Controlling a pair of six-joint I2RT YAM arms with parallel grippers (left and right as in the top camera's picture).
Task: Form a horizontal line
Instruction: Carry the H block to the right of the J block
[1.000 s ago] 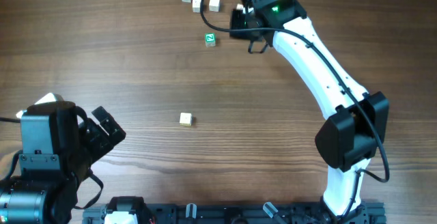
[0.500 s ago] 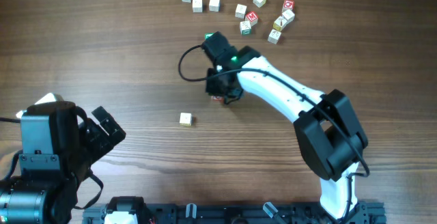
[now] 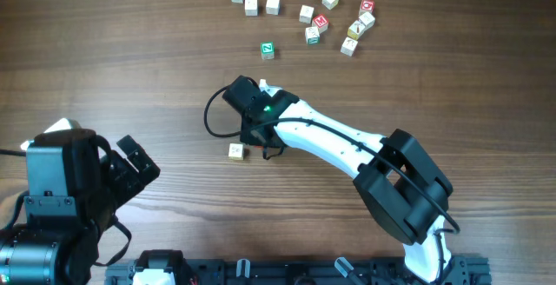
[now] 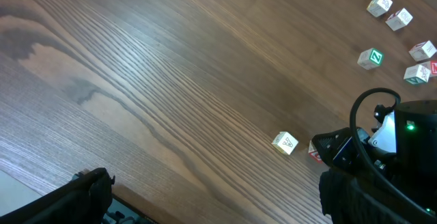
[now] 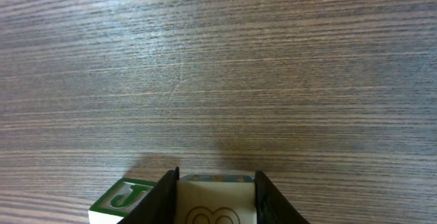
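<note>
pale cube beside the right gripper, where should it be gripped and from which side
Grip the pale cube by its two side faces toward the top and bottom of the overhead view, coming straight down. It sits flat with nothing against those faces, while the right gripper, shut on the held cube, crowds its right side in that view.

1. left gripper: fingers spread wide, one at each lower corner.
2. pale cube lies on the table, just beside a red-faced cube.
3. right gripper hides part of the red-faced cube.
4. green cube and white cubes lie well apart from these, upper right.
</note>
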